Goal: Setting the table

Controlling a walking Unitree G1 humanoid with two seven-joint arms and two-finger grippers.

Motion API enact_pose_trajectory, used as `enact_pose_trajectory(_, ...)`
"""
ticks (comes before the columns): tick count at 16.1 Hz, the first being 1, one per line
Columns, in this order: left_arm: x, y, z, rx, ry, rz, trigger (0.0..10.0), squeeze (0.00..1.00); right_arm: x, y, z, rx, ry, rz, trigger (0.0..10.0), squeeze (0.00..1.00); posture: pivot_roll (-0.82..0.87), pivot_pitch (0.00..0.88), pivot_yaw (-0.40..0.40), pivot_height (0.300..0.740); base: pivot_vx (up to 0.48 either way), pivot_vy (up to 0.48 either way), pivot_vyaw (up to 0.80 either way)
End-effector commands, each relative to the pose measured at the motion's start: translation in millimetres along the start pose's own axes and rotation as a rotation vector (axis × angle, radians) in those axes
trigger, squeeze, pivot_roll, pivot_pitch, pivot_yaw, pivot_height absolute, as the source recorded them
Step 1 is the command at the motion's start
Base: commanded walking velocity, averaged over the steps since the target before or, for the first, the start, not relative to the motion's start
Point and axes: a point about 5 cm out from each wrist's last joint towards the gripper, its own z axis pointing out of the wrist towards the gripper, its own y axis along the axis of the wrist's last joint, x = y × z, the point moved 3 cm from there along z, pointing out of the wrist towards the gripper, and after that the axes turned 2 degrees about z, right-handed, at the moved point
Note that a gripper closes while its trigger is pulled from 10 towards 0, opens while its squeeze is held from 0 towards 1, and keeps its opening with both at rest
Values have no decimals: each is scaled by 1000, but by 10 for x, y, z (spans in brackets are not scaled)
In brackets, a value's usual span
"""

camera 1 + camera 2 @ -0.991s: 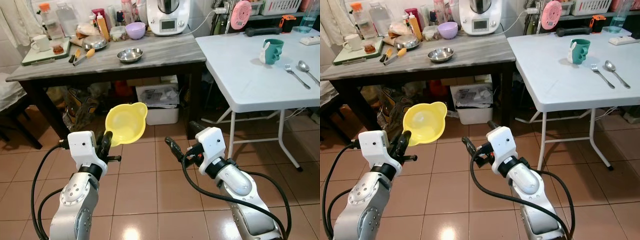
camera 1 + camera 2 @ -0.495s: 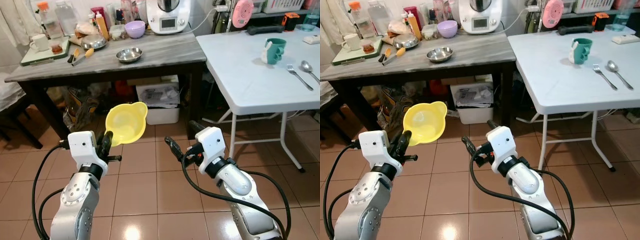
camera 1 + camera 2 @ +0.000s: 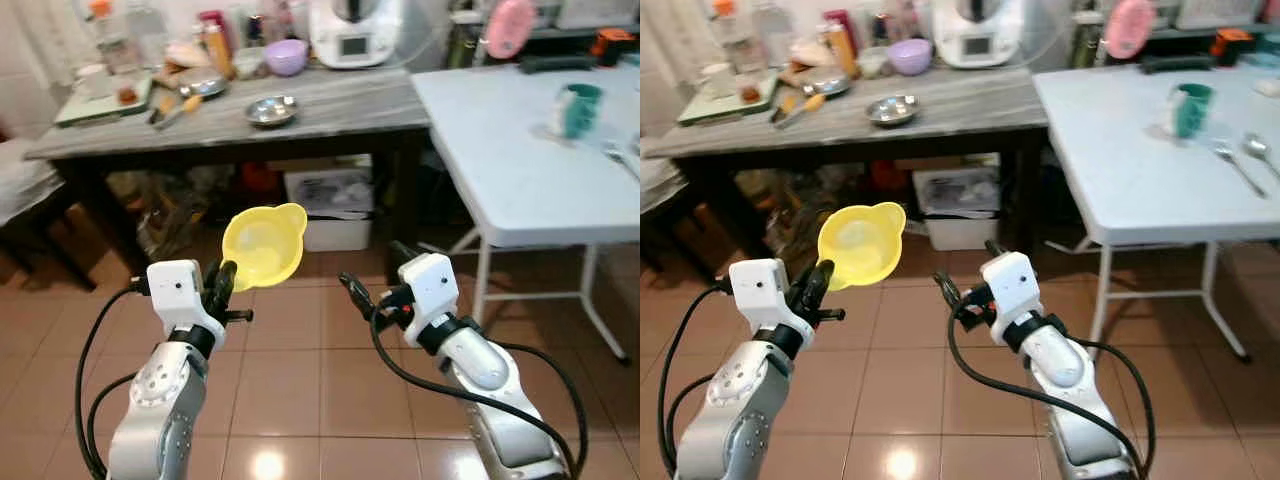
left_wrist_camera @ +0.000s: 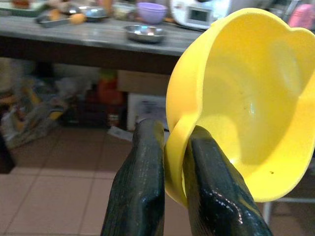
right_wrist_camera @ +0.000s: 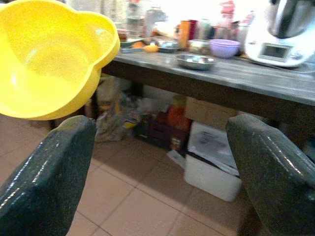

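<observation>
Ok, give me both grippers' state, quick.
Left gripper: shut on the yellow bowl, pinching its rim.
Right gripper: open, holding nothing.

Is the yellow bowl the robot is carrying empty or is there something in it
Empty. The yellow bowl, pinched at its rim by the left gripper, is tipped toward the camera, and its bare inside shows nothing in it.

left claw pinched closed, right claw spread wide, both arms raised
</observation>
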Motion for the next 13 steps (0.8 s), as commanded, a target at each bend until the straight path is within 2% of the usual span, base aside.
enact_pose_trajectory(1,42,17,-1,-2,9,5,10000,0,57,38,22,-17,23,-8,10000,0,-207,0,110,740,330,0,0)
enact_pose_trajectory(13,-37,-36,52,9,-21,-10,10000,0,4,50,-12,-16,17,-42,10000,0,-233,0,102,740,352,0,0)
